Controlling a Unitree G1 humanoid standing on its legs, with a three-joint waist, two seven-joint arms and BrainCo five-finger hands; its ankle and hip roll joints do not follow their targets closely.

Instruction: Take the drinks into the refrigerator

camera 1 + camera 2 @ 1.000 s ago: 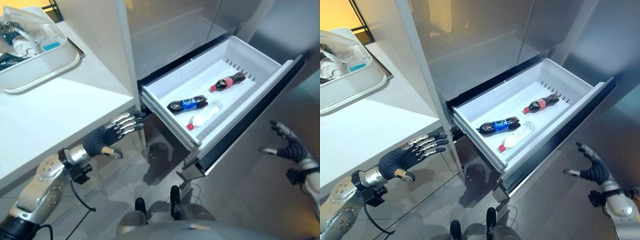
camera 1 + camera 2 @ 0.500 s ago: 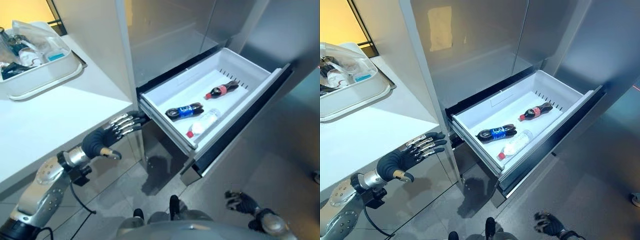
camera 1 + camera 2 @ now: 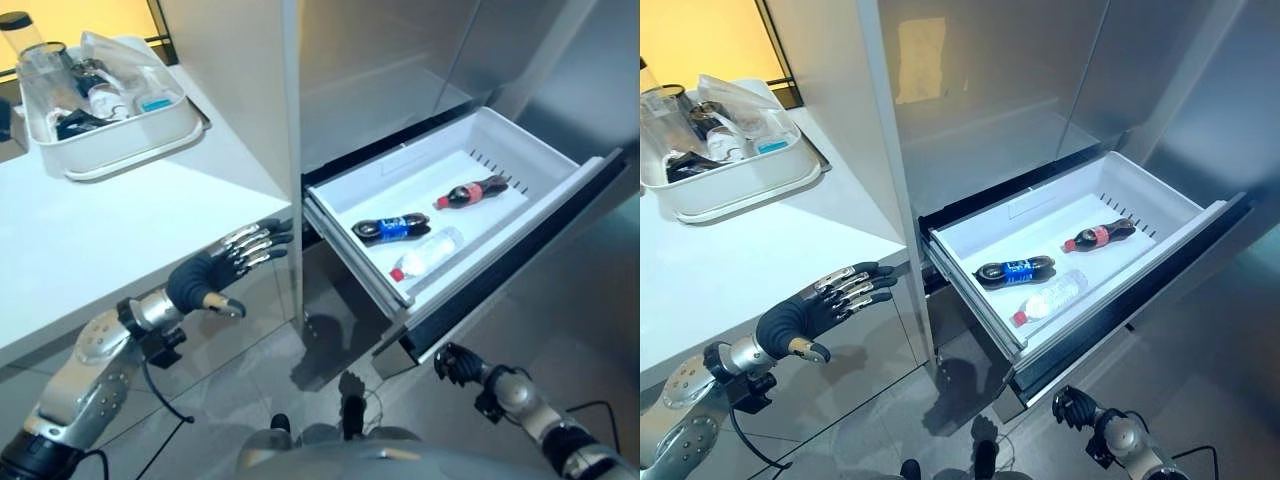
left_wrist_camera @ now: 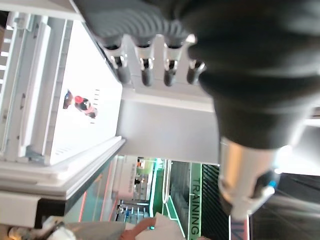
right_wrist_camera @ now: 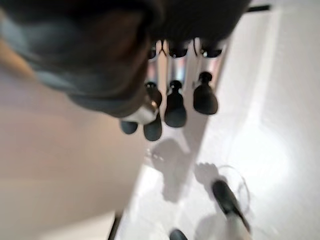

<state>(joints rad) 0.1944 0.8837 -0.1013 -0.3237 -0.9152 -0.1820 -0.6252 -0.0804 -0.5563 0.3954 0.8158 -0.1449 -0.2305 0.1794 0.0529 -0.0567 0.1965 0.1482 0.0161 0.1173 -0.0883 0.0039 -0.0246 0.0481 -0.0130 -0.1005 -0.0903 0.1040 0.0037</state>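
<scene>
The refrigerator's white drawer point(image 3: 350, 245) stands pulled out. Three bottles lie in it: a dark cola with a blue label point(image 3: 390, 228), a cola with a red label point(image 3: 478, 190) farther back, and a clear water bottle with a red cap point(image 3: 427, 252) near the front. My left hand point(image 3: 215, 272) hovers open under the counter edge, just left of the drawer, with straight fingers point(image 4: 145, 75) holding nothing. My right hand point(image 3: 458, 362) hangs low beneath the drawer's front panel, fingers point(image 5: 175, 107) closed and empty.
A white counter point(image 3: 100, 240) runs along the left and carries a white tray point(image 3: 120, 150) of containers and bags. Steel refrigerator doors point(image 3: 390, 60) rise behind the drawer. Grey tiled floor point(image 3: 250, 370) lies below the drawer.
The camera has shifted. My right hand has dropped from beside the drawer's front to low beneath it. The left hand and the bottles have stayed in place.
</scene>
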